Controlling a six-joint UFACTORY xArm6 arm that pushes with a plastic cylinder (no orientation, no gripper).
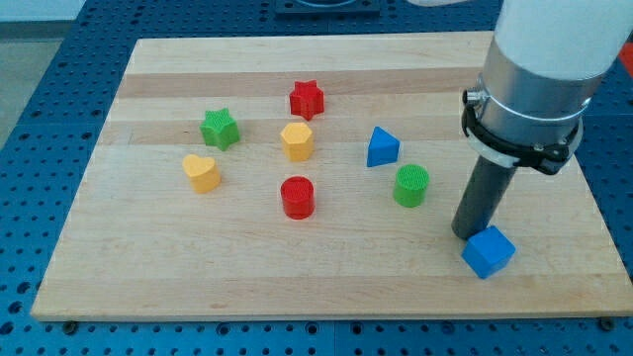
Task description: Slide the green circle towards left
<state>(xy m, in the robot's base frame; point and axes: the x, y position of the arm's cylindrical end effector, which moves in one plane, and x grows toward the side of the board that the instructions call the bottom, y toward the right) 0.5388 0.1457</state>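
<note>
My tip (pixel 469 233) rested on the worktop (pixel 148 267) at the right, touching or just beside the far-left edge of the blue cube (pixel 489 252); the tool was a plain rod with nothing to part or close. The green circle (pixel 411 185) stood left of the tip, apart from it, with the blue triangle (pixel 382 147) just beyond and the red cylinder (pixel 297 197) further left.

A single camera looks down at a slant from beyond the worktop's (pixel 326 287) near edge, close enough that the board almost fills the frame. The arm (pixel 539 59) enters from the view's top right, cropped by the upper border.
</note>
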